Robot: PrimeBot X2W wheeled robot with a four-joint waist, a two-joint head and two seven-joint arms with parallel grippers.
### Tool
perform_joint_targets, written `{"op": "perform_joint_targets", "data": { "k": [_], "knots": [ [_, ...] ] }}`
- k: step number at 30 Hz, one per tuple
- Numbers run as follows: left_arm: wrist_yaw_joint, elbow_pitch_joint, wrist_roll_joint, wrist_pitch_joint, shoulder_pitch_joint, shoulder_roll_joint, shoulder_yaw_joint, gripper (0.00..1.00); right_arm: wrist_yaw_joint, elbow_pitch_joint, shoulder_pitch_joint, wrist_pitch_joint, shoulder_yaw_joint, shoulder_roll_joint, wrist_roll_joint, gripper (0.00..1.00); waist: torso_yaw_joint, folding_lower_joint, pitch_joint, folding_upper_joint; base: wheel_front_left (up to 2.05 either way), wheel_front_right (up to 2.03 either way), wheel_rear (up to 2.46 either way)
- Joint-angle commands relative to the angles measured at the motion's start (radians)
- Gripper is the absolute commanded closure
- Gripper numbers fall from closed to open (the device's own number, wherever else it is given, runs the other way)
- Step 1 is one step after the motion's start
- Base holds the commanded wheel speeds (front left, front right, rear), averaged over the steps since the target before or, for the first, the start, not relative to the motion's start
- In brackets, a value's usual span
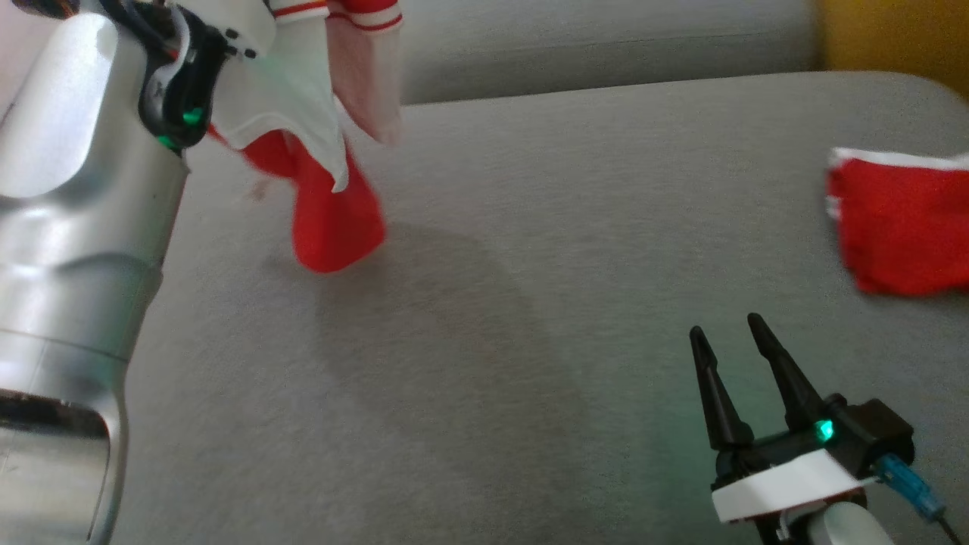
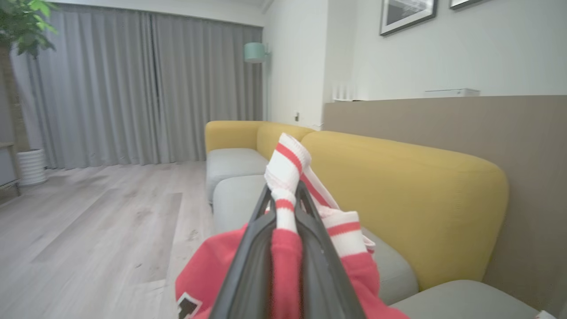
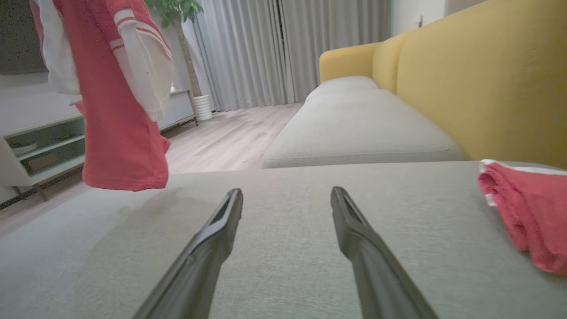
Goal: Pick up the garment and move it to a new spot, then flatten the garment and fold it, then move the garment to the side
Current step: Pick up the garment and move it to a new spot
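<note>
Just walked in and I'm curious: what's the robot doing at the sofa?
The robot's left hand is shut on a red and white top, holding it up so it hangs over the grey sofa seat. The right hand is open and empty, low over the seat. Another red garment lies folded at the right.
</note>
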Motion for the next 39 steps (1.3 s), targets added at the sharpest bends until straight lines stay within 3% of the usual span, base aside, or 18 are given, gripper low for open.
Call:
{"op": "perform_joint_targets", "data": {
  "k": [1,8,15,23,24,25,26,30,34,39],
  "knots": [
    [0.002,-0.039,-0.014,-0.005,-0.081,0.046,0.010,1.00,-0.001,-0.042,-0.024,-0.011,0.012,0.005,0.001,0.00,-0.152,0.0004,-0.073,-0.0001,0.00,0.00,0.00],
    [0.002,-0.048,-0.084,-0.017,-0.087,-0.006,-0.052,1.00,-0.001,-0.057,-0.017,-0.011,-0.002,0.018,-0.008,0.00,-0.251,0.0004,-0.034,-0.0001,0.00,0.00,0.00],
    [0.002,0.007,-0.158,-0.059,0.071,-0.120,-0.140,1.00,-0.001,-0.063,-0.037,-0.011,0.000,0.036,-0.008,0.00,-0.269,0.0004,0.062,-0.0001,0.00,0.00,0.00],
    [0.004,0.184,-0.132,-0.258,0.304,-0.190,-0.257,1.00,-0.001,-0.040,-0.089,-0.011,0.021,0.050,-0.007,0.00,-0.279,0.0004,0.141,-0.0001,0.00,0.00,0.00],
    [0.006,0.203,-0.127,-0.283,0.316,-0.194,-0.269,0.82,-0.001,-0.035,-0.093,-0.011,0.023,0.050,-0.009,0.00,-0.276,0.0004,0.144,-0.0001,0.00,0.00,0.00],
    [0.008,0.217,-0.121,-0.304,0.324,-0.196,-0.280,0.20,-0.001,-0.031,-0.095,-0.011,0.024,0.049,-0.009,0.00,-0.272,0.0004,0.143,-0.0001,0.00,0.00,0.00],
    [0.013,0.226,-0.115,-0.321,0.329,-0.198,-0.290,0.00,-0.001,-0.027,-0.096,-0.011,0.023,0.049,-0.010,0.00,-0.265,0.0004,0.138,-0.0001,0.00,0.00,0.00],
    [0.058,0.172,-0.088,-0.355,0.351,-0.200,-0.318,0.00,-0.001,-0.002,-0.082,-0.011,0.019,0.039,-0.014,0.00,-0.229,0.0004,0.084,-0.0001,0.00,0.00,0.00],
    [0.157,-0.006,0.024,-0.356,0.442,-0.200,-0.235,0.00,-0.001,0.022,-0.047,-0.011,0.006,0.031,-0.022,0.00,-0.166,0.0004,-0.006,-0.0001,0.00,0.00,0.00],
    [0.247,-0.187,0.184,-0.357,0.650,-0.192,-0.127,0.00,-0.001,0.036,0.001,-0.011,-0.028,0.038,-0.039,0.00,-0.080,0.0004,-0.096,-0.0001,0.00,0.00,0.00]
  ]
}}
